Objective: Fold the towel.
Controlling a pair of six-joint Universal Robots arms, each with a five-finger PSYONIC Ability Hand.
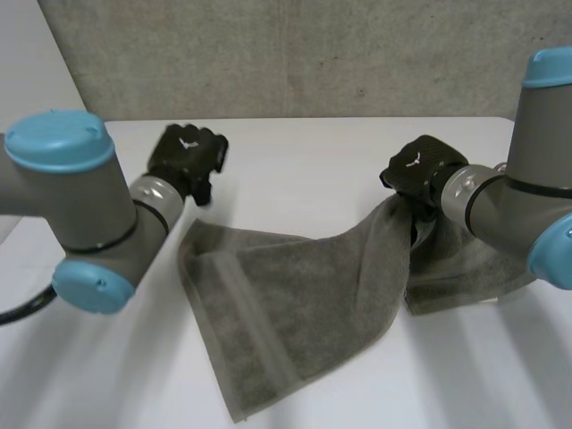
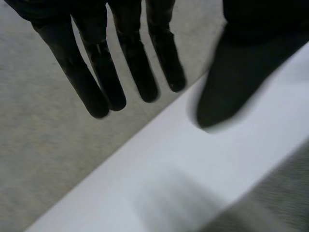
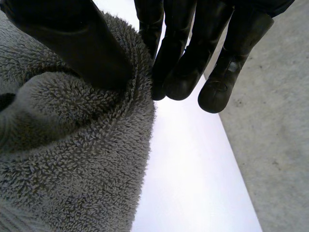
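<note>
A: Where is the towel (image 1: pixel 295 304) lying?

B: It is lying rumpled across the middle and right of the table (image 1: pixel 304 152), one corner pointing at the near edge. Its right part is being held up off the surface.

A: By which hand?

B: The right hand (image 1: pixel 418 170) is pinching it. In the right wrist view the thumb (image 3: pixel 72 43) is pressing a bunched fold of cloth against the fingers (image 3: pixel 178 58). The left hand (image 1: pixel 188 159) is hovering just beyond the towel's far left corner, its fingers (image 2: pixel 101 82) straight and spread, holding nothing.

A: What is worrying you?

B: The pinch seems to be sitting on a wad rather than a clean corner. If the right hand is carrying that across, the fold is likely coming out skewed, with edges not meeting.

A: Anything else?

B: With the left hand touching nothing, the left side is lying unanchored, so the whole towel may be dragging along instead of folding over. The thick pile could also be slipping from under the thumb if the pull is sharp.
</note>
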